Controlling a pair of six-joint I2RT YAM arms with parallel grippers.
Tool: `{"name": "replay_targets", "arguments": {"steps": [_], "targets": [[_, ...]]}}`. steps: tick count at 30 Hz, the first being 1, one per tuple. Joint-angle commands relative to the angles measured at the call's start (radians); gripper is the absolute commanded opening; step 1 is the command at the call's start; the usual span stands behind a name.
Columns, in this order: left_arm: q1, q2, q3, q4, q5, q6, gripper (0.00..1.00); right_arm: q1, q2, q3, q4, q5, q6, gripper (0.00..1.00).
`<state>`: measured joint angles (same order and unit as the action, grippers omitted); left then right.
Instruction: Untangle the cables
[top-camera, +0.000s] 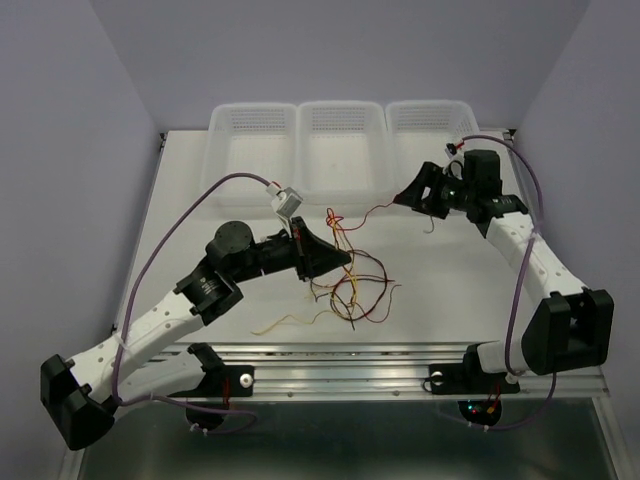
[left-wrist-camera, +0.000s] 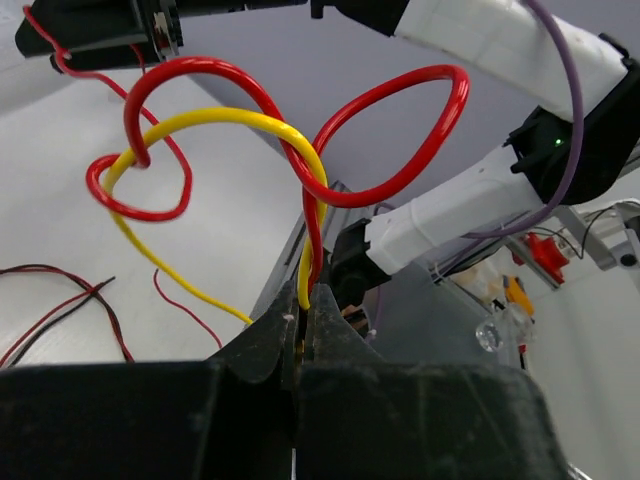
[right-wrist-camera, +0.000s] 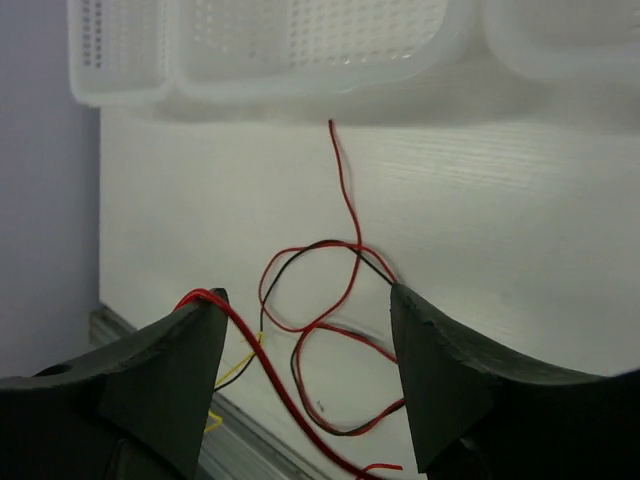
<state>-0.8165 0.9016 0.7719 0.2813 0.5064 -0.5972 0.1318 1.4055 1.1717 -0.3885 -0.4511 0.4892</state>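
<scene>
The cables (top-camera: 352, 285) lie as a loose tangle of red, yellow and black wires on the white table, mid-front. My left gripper (top-camera: 343, 262) sits at the tangle's left edge. In the left wrist view it (left-wrist-camera: 303, 310) is shut on a yellow wire (left-wrist-camera: 230, 118) and a red wire (left-wrist-camera: 400, 100), which loop together above the jaws. My right gripper (top-camera: 407, 197) is farther back and to the right, with a thin red wire (top-camera: 375, 208) running from it to the tangle. In the right wrist view it (right-wrist-camera: 307, 293) is open, and a red wire (right-wrist-camera: 240, 335) lies over its left fingertip (right-wrist-camera: 205, 305).
Three white mesh baskets (top-camera: 340, 130) stand in a row along the table's back edge and also show in the right wrist view (right-wrist-camera: 300, 40). Red and black loops (right-wrist-camera: 320, 300) lie on the table below the right gripper. The table's metal front rail (top-camera: 350, 352) is just past the tangle.
</scene>
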Motion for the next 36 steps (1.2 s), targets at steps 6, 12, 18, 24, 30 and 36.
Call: {"name": "replay_targets", "arguments": {"steps": [6, 12, 18, 24, 30, 36], "targets": [[-0.003, 0.01, 0.012, 0.036, 0.03, -0.162, 0.0, -0.001, -0.318, -0.222, 0.324, -0.481, 0.071, 0.86], [-0.001, 0.075, 0.061, 0.044, 0.056, -0.268, 0.0, -0.001, -0.399, -0.314, 0.412, -0.587, 0.137, 0.88], [-0.001, 0.074, 0.047, 0.078, 0.052, -0.294, 0.0, 0.054, -0.386, -0.326, 0.399, -0.583, 0.135, 0.83], [-0.001, 0.077, 0.033, 0.09, 0.057, -0.329, 0.0, 0.161, -0.356, -0.333, 0.364, -0.503, -0.065, 0.77], [-0.001, 0.079, 0.035, 0.104, 0.087, -0.395, 0.0, 0.204, -0.338, -0.371, 0.542, -0.402, -0.155, 0.76], [-0.001, 0.077, 0.033, 0.085, 0.073, -0.457, 0.0, 0.278, -0.27, -0.32, 0.544, -0.481, -0.285, 0.75]]}}
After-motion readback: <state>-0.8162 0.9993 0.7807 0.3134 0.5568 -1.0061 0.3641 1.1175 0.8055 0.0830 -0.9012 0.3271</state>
